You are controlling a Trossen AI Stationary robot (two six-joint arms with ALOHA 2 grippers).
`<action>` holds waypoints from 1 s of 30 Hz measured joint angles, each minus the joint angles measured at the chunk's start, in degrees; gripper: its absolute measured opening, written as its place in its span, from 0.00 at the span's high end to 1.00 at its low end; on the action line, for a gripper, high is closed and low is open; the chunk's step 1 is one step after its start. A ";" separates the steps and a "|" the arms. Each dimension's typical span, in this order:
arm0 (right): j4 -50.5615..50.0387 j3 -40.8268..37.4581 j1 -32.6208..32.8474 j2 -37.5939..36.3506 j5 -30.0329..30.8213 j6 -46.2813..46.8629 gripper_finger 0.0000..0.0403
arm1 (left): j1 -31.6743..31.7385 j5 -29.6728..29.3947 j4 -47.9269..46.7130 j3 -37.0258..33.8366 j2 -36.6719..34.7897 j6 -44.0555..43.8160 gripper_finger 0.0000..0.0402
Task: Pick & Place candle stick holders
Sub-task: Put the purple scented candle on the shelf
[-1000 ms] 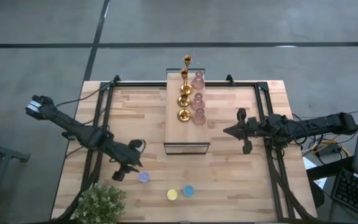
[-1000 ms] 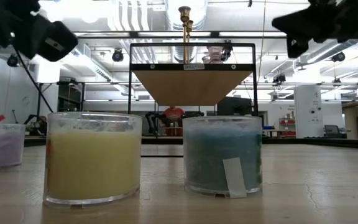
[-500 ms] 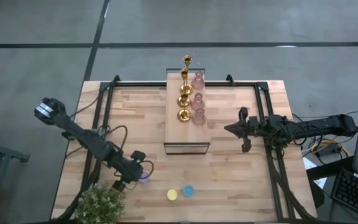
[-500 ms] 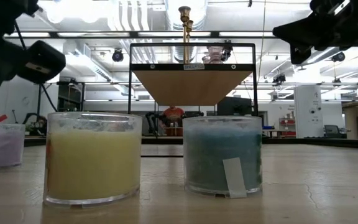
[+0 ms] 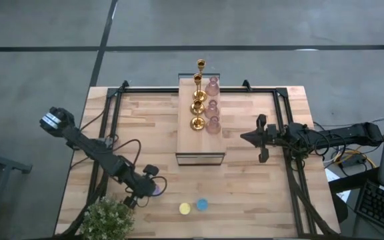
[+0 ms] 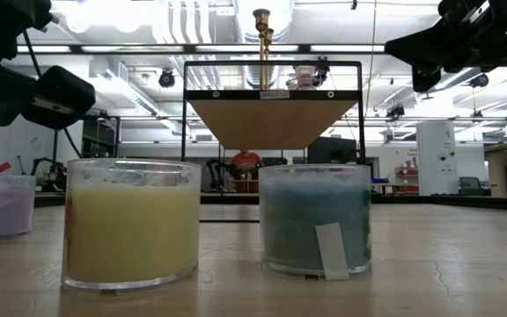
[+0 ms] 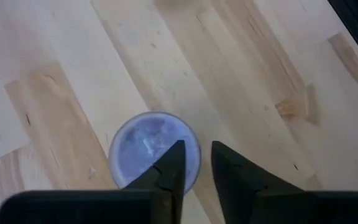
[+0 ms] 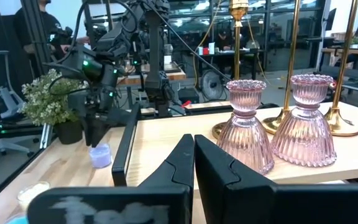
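Observation:
Three gold holders [image 5: 198, 100] and three pink ones [image 5: 212, 107] stand on the raised wood block [image 5: 201, 143] at the table's middle. The purple cup [image 5: 156, 191], yellow cup [image 5: 185, 209] and blue cup [image 5: 202, 204] stand on the table near its front edge. My left gripper [image 7: 196, 150] points down over the purple cup [image 7: 145, 146], narrowly open, with one finger above the cup's inside and the other outside its rim. My right gripper [image 5: 244, 139] is shut and empty, in the air to the right of the block. My left gripper comes at the purple cup from above, its fingers [image 7: 174, 163] standing on either side of the cup's rim [image 7: 194, 144] on one side. I cannot tell whether they touch the rim. The cup stands upright on the table.
A green leafy plant [image 5: 109, 219] stands at the near left corner, close to my left arm. Black frame rails [image 5: 112, 120] run along the table's left, right and far sides. People show in the room beyond the table [image 8: 36, 25].
My left gripper has gone toward the table's near edge and a little to the right, and down, from beside the purple cup to right over it. The cups have stayed in place.

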 joint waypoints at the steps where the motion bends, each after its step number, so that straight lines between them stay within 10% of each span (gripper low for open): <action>1: 0.00 0.00 0.00 0.00 0.00 0.00 0.98 | 0.00 0.01 -0.05 0.00 0.04 -0.01 0.83; 10: 0.00 -0.02 -0.02 0.00 -0.02 0.02 0.98 | 0.00 0.84 -0.11 0.00 0.31 -0.70 0.97; 30: -0.02 -0.20 -0.02 0.02 -0.04 0.02 0.98 | 0.07 0.53 2.15 -2.47 0.10 0.74 0.82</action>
